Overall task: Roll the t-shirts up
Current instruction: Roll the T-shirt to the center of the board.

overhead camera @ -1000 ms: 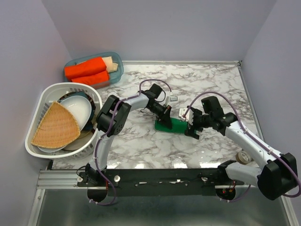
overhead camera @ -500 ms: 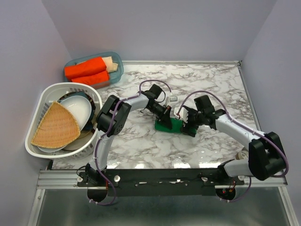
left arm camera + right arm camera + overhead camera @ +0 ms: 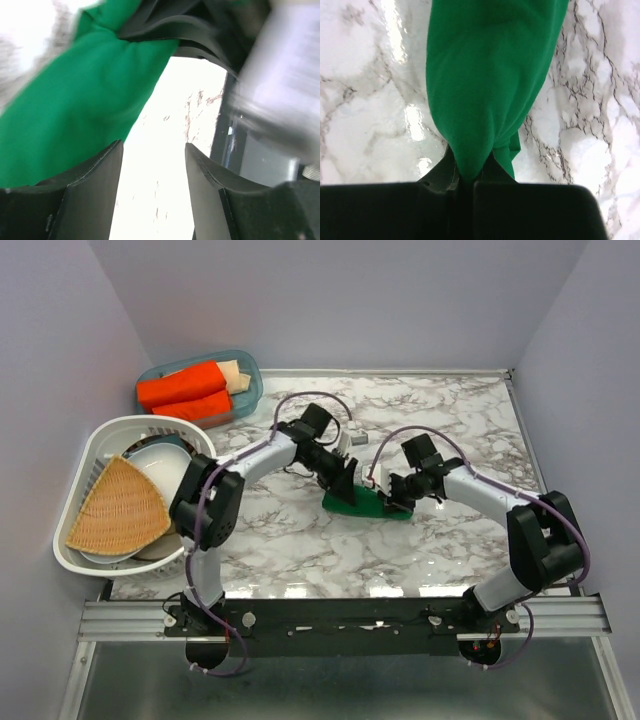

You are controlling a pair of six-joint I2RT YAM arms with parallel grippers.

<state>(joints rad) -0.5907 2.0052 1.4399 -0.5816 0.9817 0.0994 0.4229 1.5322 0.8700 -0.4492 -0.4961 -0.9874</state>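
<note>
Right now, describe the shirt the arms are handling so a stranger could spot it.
Start at the marble table; near its middle lies a green t-shirt in a short roll. It is the only green cloth; the orange-red rolls sit in the blue tub at the back left.

The left arm [image 3: 255, 455] and right arm [image 3: 487, 496] have pale grey links, black joints and a looping purple cable [image 3: 303, 398] each. The left gripper [image 3: 154, 148] has black wedge fingers [image 3: 85, 195].
</note>
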